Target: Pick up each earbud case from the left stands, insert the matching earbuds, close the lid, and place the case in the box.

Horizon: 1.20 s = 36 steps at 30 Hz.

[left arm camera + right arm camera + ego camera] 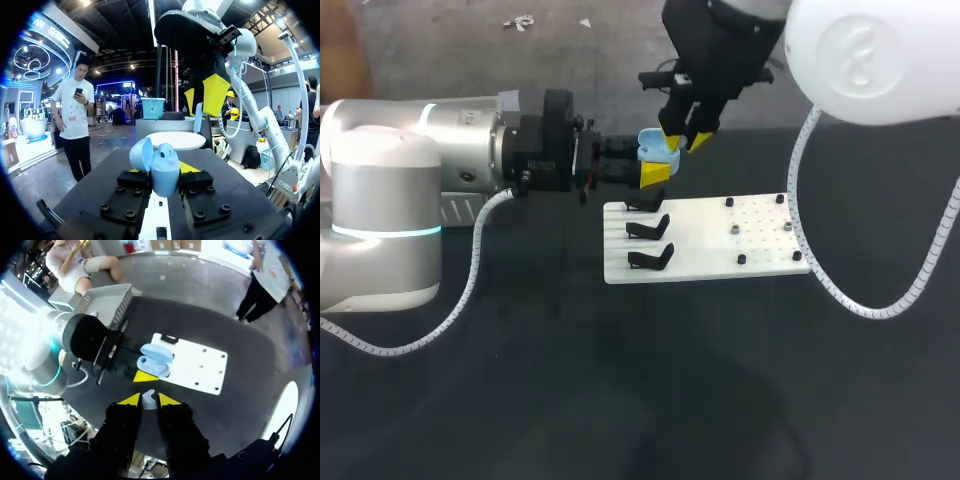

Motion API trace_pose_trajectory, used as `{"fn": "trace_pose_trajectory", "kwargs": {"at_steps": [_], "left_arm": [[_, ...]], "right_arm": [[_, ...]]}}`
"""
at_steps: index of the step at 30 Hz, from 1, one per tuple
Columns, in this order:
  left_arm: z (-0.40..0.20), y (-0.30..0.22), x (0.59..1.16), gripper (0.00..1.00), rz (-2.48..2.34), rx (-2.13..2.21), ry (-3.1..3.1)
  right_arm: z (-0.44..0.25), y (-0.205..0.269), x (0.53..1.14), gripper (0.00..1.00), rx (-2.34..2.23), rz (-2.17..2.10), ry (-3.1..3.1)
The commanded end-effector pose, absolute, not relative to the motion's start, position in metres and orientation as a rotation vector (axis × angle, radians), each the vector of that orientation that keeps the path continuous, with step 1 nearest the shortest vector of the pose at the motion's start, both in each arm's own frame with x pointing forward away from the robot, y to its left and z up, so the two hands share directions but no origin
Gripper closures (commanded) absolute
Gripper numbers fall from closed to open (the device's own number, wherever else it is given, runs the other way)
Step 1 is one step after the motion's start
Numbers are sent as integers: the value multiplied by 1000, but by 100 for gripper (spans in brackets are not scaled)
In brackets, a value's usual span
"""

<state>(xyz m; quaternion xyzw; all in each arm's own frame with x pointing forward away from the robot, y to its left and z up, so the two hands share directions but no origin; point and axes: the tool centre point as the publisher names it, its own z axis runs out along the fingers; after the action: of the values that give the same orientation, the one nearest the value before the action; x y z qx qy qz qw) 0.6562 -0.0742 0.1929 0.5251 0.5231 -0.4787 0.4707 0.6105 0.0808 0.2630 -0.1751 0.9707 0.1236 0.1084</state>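
Observation:
A light blue earbud case (658, 146) with its lid swung open sits upright in my left gripper (653, 166), which is shut on it above the far left corner of the white board (710, 250). In the left wrist view the case (165, 167) stands between the fingers, lid (141, 153) tipped to one side. My right gripper (686, 138) hangs just above the case, shut on a small pale blue earbud (148, 398). The same earbud (198, 116) shows under the right gripper (202, 97) in the left wrist view.
Three black stands (648, 230) line the board's left side and small black pegs (735, 230) dot its right side. A grey mesh box (107, 302) stands on the table beyond my left arm (82, 337).

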Motion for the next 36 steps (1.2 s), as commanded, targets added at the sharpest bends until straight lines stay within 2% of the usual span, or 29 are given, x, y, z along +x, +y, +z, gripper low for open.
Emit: {"fn": "trace_pose_trajectory", "kwargs": {"at_steps": [1,36], "left_arm": [[192,-74,656,100,-1170,1282,1276],[192,-74,656,100,-1170,1282,1276]], "right_arm": [[264,89,621,100,-548,340,2842],[245,107,644,100,-697,257,2783]]}}
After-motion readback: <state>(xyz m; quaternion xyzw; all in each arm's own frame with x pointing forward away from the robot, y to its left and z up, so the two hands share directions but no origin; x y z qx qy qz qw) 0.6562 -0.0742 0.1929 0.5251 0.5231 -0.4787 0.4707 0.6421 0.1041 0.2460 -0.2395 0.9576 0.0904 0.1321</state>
